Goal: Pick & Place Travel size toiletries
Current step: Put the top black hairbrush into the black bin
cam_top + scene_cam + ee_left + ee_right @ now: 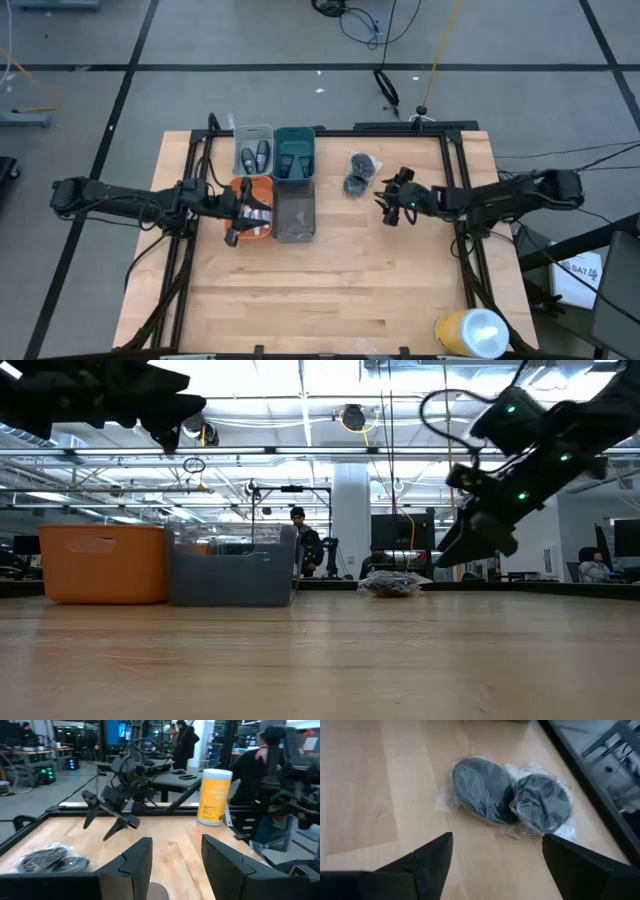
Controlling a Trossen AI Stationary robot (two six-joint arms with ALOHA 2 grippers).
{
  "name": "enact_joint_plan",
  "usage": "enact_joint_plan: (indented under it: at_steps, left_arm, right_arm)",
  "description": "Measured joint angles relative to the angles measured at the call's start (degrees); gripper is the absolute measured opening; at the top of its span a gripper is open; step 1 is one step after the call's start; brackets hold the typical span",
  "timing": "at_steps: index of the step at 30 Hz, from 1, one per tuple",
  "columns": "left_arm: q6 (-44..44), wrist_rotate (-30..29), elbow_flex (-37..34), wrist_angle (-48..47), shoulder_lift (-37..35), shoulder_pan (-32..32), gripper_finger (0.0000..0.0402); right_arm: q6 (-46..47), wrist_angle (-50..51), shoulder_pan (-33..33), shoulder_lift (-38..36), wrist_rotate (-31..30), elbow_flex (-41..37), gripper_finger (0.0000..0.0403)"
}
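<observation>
Two dark grey round puffs (482, 790) (540, 802), each in clear wrap, lie side by side on the table (357, 172). My right gripper (497, 857) hangs open just to their right (386, 205), raised off the table (478, 545), touching nothing. My left gripper (172, 857) is open above the orange bin (258, 210) and holds nothing. Two dark grey oval bottles (255, 156) lie in the grey bin, and dark blue packets (294, 160) lie in the teal bin. White pieces show in the orange bin under the left gripper.
Four bins stand in a block left of centre: grey (240, 135), teal (296, 133), orange (105, 565) and clear (296, 212). A big yellow cylinder (470, 333) stands at the near right corner. Bare wood spreads across the near half. People sit and stand in the room behind.
</observation>
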State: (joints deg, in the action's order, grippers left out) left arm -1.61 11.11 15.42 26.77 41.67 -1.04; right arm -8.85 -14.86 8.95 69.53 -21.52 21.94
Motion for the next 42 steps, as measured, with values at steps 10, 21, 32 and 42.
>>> enact_joint_plan:
  at_steps: [10,21,32,42]
  left_arm:
    - [0.39,-7.9,0.0,-1.62,0.04,0.0,0.0168]
    - [-0.2,-7.72,0.02,-2.35,0.04,0.14,0.0168]
    - [-0.27,-8.2,0.02,-2.79,0.04,0.39,0.0168]
    - [-0.4,-8.2,0.04,-3.56,0.04,0.39,0.0168]
  right_arm:
    - [-5.98,-1.88,5.43,14.11,0.41,10.64,0.0298]
    - [-7.03,-2.84,12.52,22.92,6.48,15.81,0.0293]
    - [-6.83,-4.93,15.04,26.49,6.63,15.99,0.0263]
    - [-5.08,-4.58,14.41,26.52,6.82,15.93,0.0098]
